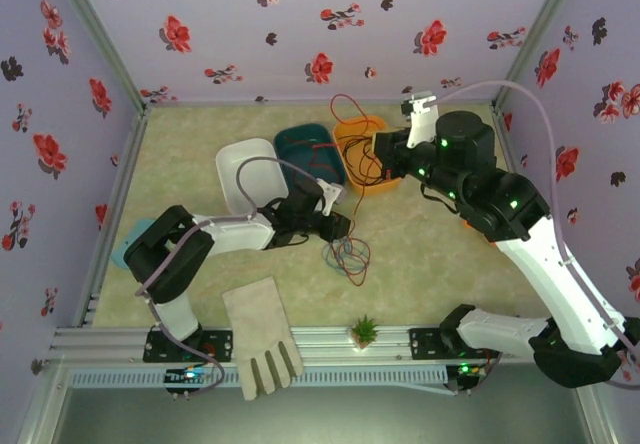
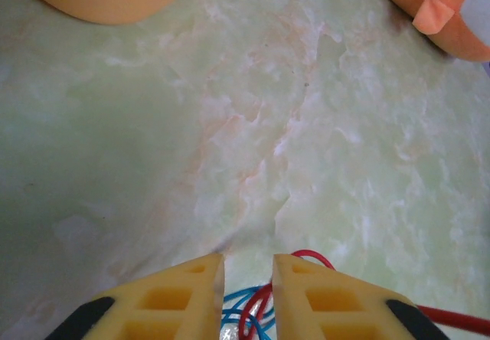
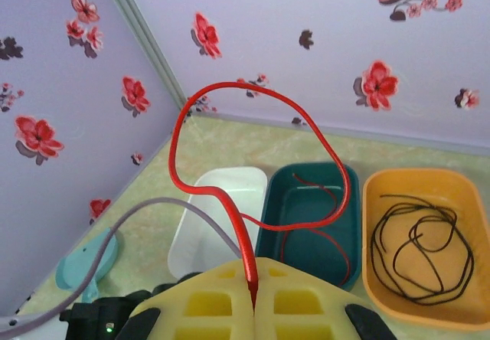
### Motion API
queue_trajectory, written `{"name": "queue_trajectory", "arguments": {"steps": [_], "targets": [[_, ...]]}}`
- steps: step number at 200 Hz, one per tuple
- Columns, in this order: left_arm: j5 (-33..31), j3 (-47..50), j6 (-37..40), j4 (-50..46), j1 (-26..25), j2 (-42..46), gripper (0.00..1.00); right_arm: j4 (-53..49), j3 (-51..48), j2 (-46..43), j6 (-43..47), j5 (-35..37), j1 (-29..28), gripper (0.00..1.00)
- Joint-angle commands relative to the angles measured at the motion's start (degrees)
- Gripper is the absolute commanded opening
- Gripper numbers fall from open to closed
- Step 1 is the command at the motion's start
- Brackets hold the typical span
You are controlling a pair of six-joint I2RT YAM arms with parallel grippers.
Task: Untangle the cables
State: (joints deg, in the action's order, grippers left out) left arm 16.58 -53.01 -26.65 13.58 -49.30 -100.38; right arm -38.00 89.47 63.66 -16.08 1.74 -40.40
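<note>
Okay, right gripper [image 3: 253,279] is clamped tight on the red cable [image 3: 173,156], which loops high over the teal bin [image 3: 306,171]. The black cable [image 3: 417,237] sits in the orange bin [image 3: 383,194]. Left gripper [image 2: 248,265] is nearly closed around the blue cable [image 2: 237,303] plus a red strand on the table [image 1: 440,264]; pinch unclear. Risk: catching both cinches the knot when red gets pulled. Bins sit just beyond it, bare table to its right.

Robot lab test cell, floral-papered walls [image 1: 300,24], aluminium rail frame [image 1: 320,342], marble-patterned tabletop [image 1: 430,264]

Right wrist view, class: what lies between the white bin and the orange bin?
The teal bin, with part of the red cable in it, as the right wrist view shows.
</note>
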Motion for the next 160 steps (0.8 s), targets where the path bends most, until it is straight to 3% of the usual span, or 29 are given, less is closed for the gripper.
{"name": "queue_trajectory", "arguments": {"steps": [1,30,44,89,129,160], "targets": [[0.6,-1.3,0.2,-0.9,-0.4,-0.7,0.23,-1.2,1.4,-0.9,1.8,2.4,-0.2,0.03],[0.4,1.1,0.4,2.0,-0.5,1.5,0.24,-1.5,1.0,-1.2,1.7,3.5,-0.2,0.04],[0.2,3.4,1.0,5.4,-0.4,3.0,0.36,-1.6,1.0,-1.2,1.6,3.7,-0.2,0.04],[-0.1,13.2,6.8,23.8,-1.5,9.6,0.52,-1.4,1.6,-1.0,1.0,4.5,-0.1,0.04],[-2.7,13.6,17.5,27.9,-4.6,10.0,0.53,-0.7,1.4,-0.7,-0.1,4.2,-0.1,0.04],[-4.7,11.2,20.8,30.7,-5.7,6.3,0.52,-0.3,1.3,-0.8,-0.9,3.6,-0.1,0.04]]}}
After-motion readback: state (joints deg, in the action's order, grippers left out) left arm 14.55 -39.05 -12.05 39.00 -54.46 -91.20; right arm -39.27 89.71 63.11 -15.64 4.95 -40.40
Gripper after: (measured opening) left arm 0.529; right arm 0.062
